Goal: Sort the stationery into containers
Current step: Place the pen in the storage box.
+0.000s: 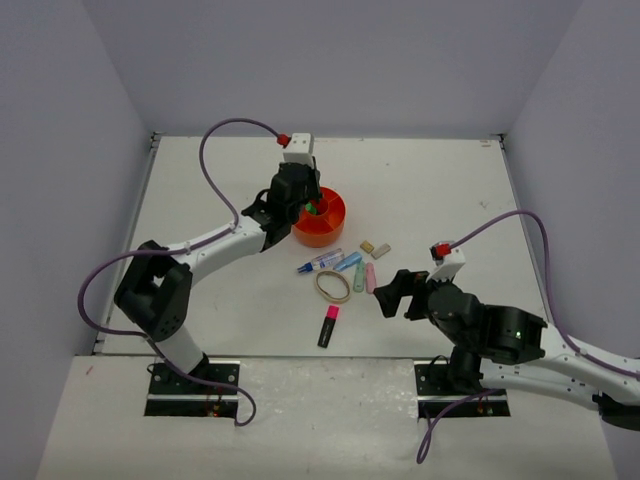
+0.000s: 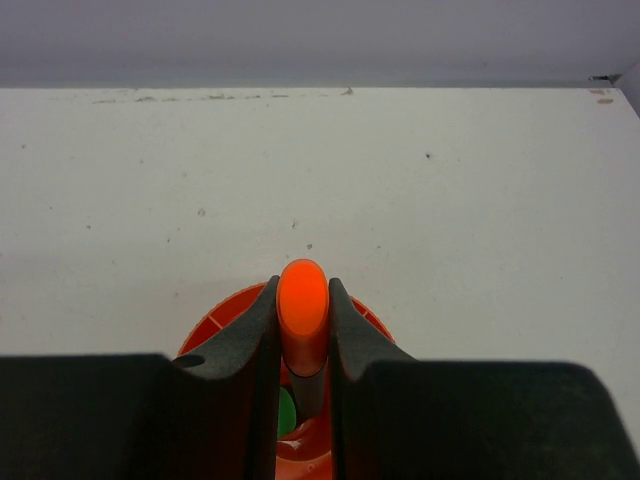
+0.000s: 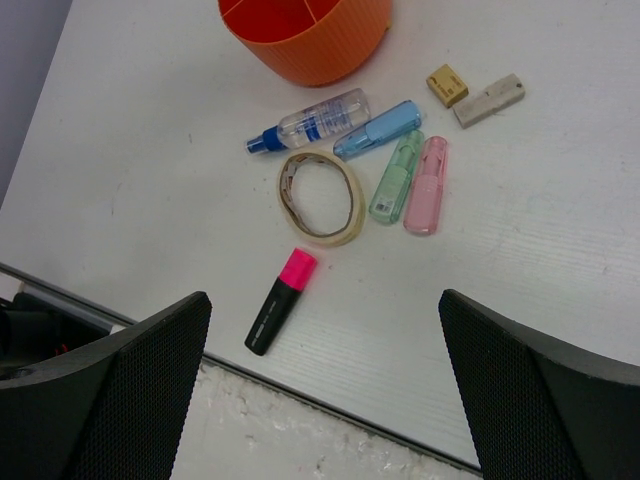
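over the middle of the surface, the left hand [image 2: 302,300] is clamped on the orange-capped highlighter [image 2: 302,312], held upright above the orange organizer [image 1: 322,224]. its two fingers [image 2: 250,335] press the cap from both sides. the black barrel is almost wholly hidden between them. from the left wrist only a thin arc of the organizer's rim shows, the rest being covered by the hand. a green cap [image 2: 287,410] shows low in the gap, inside the organizer, but which compartment holds it cannot be told.

between the organizer and the near edge lie the loose pieces: the blue-tipped pen [image 3: 310,120], the blue mini marker [image 3: 378,130] just beside it, the green mini marker [image 3: 396,177] and pink mini marker [image 3: 427,185] side by side, the rubber band [image 3: 321,197] flat on the surface, and the pink-capped highlighter [image 3: 280,302] nearest the near edge. two tan blocks [image 3: 447,85] sit near the middle of the surface, close together.

the right hand [image 1: 398,293] hangs above the near edge with its fingers [image 3: 120,370] wide apart and nothing between them. its wrist view cuts off the organizer at the top of the frame.
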Controlling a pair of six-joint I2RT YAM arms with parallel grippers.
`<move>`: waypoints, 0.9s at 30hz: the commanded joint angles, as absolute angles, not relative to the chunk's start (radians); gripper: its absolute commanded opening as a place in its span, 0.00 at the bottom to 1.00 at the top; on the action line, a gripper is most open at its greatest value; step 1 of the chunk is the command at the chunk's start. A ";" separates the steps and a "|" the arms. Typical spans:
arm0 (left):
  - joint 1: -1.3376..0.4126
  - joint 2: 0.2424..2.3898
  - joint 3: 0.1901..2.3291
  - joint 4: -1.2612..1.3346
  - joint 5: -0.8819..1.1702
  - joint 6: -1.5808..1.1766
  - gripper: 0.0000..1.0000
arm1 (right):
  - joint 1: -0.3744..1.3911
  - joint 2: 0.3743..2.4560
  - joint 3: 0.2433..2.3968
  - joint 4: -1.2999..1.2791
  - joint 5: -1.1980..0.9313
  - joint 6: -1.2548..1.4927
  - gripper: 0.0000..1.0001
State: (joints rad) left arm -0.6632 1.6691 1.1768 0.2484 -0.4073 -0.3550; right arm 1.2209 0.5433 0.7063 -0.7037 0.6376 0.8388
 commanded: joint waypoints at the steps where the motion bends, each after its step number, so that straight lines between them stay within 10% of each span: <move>1: -0.661 1.666 1.156 0.346 -0.417 -0.347 0.04 | 1.221 0.562 0.701 -0.705 0.649 0.870 0.99; 6: -0.661 1.669 1.121 0.360 -0.417 -0.359 0.22 | 1.220 0.584 0.709 -0.692 0.641 0.867 0.99; 9: -0.661 1.659 1.106 0.356 -0.401 -0.374 0.60 | 1.220 0.596 0.710 -0.687 0.643 0.867 0.99; 27: -0.661 1.193 1.032 0.134 -0.238 -0.506 1.00 | 1.221 1.188 0.860 -0.686 0.461 1.233 0.89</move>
State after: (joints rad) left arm -0.6632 1.3429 1.0764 0.2007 -0.2749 -0.4581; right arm 1.2197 1.0360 0.7617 -0.6768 0.5277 1.0180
